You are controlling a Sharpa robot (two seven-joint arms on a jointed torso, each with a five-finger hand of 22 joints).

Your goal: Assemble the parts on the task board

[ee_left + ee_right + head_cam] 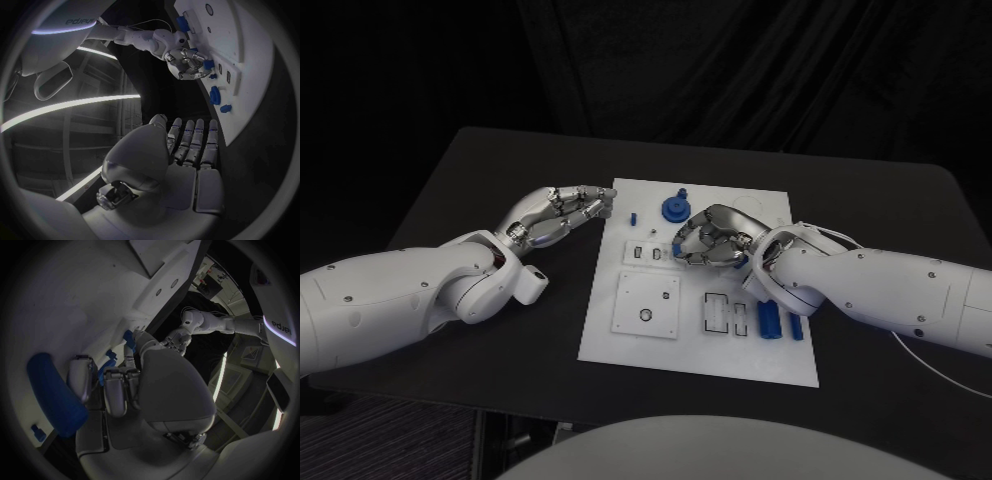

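The tabletop (pixel 473 190) carries the board (pixel 776 355), a white plate lying lengthwise away from the robot. The right arm (pixel 906 290) reaches in over the board's middle. The left arm (pixel 401 300) stays off the board's left edge, over bare tabletop.

The right hand (pixel 708 238) hovers low over the board's centre, fingers curled in toward the small slots there. In the left wrist view a blue piece (pixel 208 64) sits right at its fingertips, but I cannot tell whether it is pinched or merely lies beneath them. The left hand (pixel 567 213) hangs just beside the board's left edge with its fingers mostly extended and nothing visible in them.

The round blue part (pixel 676 207) stands on the board just beyond the right hand, toward the far edge. Two long blue parts (pixel 770 320) lie side by side near the right edge, long axes running along the board, behind the right wrist. A small blue peg (pixel 633 217) sits between the left hand and the round part.

The right hand is plainly nearer most parts, so the coming move is likely its own.
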